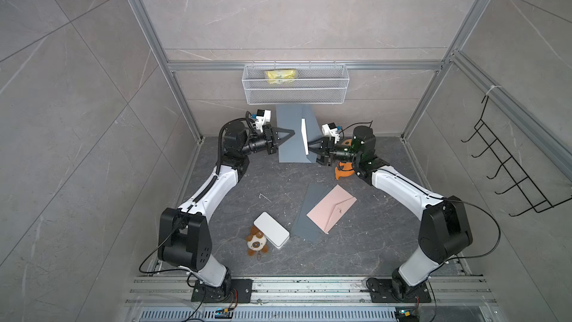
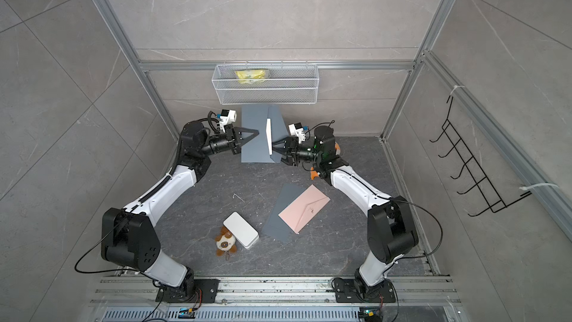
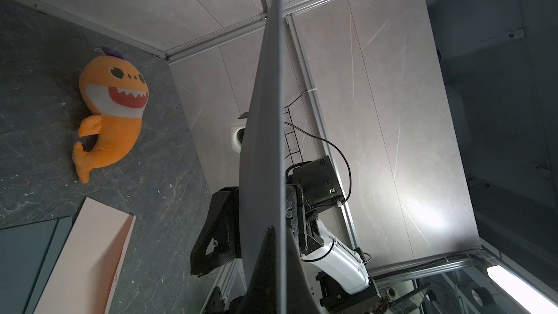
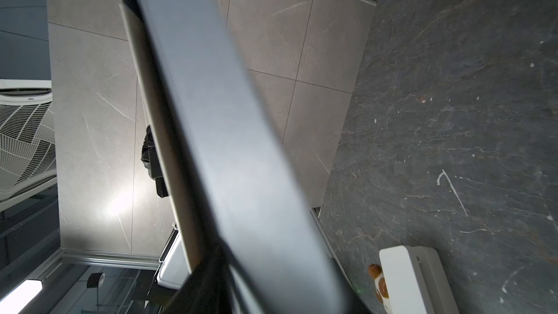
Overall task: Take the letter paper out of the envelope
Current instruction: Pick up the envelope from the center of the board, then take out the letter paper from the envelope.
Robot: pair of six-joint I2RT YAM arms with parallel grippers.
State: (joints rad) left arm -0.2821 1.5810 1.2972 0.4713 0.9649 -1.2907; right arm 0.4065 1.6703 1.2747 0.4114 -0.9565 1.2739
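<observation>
Your left pincer (image 1: 290,134) is pinched tight on the grey envelope (image 1: 289,150). It holds it up in the air at the back of the table (image 1: 356,243), standing on edge, just below the wire basket (image 1: 295,98).

The white letter paper (image 1: 304,137) shows as a thin strip at the envelope's open side, between the body & the flap. Can't tell how much of it is inside.

Your right pincer (image 1: 314,155) is at that same side, jaws apart. In the left wrist view one finger (image 3: 216,231) sits on each side of the grey sheet. One finger's tip is right by the paper's low end — touching or not, can't tell.

Other stuff on the table:
- a pink envelope (image 1: 331,209) lying on a second grey envelope (image 1: 305,221)
- a white box (image 1: 271,230) touching a small teddy (image 1: 256,243)
- an orange fish toy (image 3: 111,110) — partly hidden by your right arm in both top views

A yellow pack (image 1: 281,76) is in the basket.
</observation>
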